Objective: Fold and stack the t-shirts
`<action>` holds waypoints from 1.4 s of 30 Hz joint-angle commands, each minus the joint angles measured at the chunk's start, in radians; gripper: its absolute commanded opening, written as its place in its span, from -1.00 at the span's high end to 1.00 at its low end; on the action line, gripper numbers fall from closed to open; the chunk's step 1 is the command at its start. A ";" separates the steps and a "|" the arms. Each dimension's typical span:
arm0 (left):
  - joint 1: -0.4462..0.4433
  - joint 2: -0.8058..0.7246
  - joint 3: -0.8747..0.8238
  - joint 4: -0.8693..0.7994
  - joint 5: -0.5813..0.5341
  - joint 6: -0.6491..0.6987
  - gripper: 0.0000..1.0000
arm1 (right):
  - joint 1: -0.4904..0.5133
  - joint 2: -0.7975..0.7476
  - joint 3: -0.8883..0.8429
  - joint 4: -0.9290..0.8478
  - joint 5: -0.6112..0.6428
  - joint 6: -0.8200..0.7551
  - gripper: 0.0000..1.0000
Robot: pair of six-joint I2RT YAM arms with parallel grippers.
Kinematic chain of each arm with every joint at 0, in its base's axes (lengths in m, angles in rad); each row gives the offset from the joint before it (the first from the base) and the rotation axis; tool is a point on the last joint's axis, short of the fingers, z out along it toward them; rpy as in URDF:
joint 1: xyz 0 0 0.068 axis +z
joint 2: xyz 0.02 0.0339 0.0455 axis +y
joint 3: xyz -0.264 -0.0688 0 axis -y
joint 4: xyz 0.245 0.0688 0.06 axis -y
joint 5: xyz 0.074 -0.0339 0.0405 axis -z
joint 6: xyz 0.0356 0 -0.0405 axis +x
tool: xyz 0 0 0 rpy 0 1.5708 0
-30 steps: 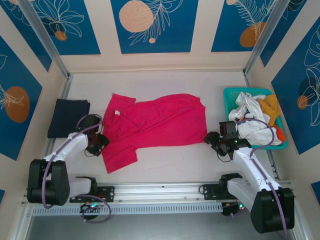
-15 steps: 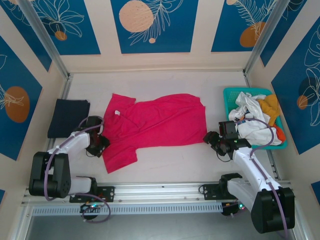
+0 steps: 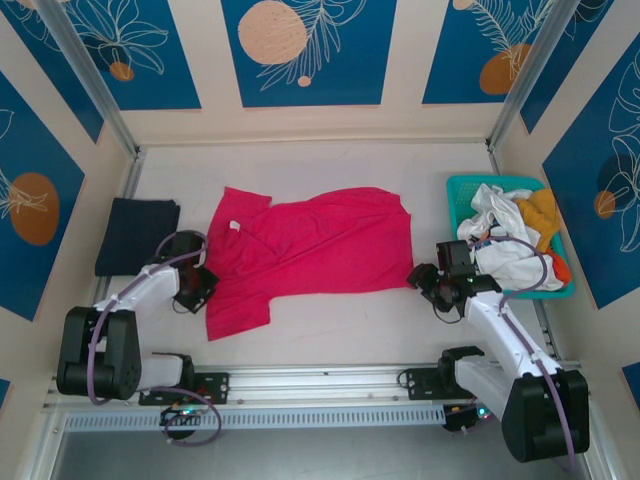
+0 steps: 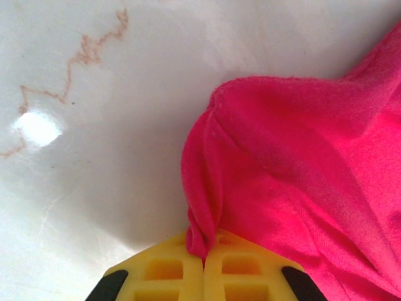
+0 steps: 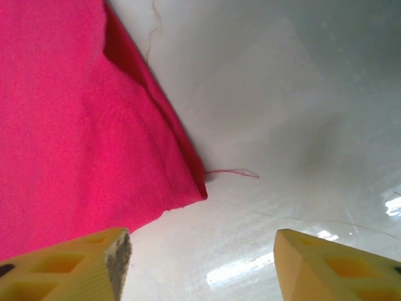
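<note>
Pink t-shirt (image 4: 301, 163) hem in left jaws; corner before spread right jaws

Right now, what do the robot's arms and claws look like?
The left arm and right arm are white with chunky black joints, each trailing a looping purple cable. The left claw and right claw have yellow plastic fingers with hollow square cut-outs.

- Centre t-shirt (image 3: 310, 250): magenta-pink, white neck label (image 3: 234, 226).
- Left t-shirt (image 3: 137, 235): dark navy.
- Basket (image 3: 465, 183): teal.
- Worktop (image 3: 330, 320): white (faint brown veining).
- Wall panels (image 3: 305, 50): blue, peach discs, white leaf outlines.
</note>
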 commanded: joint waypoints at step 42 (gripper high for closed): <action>-0.006 -0.037 -0.018 -0.031 -0.017 0.013 1.00 | 0.239 0.432 0.157 0.111 0.214 0.174 0.03</action>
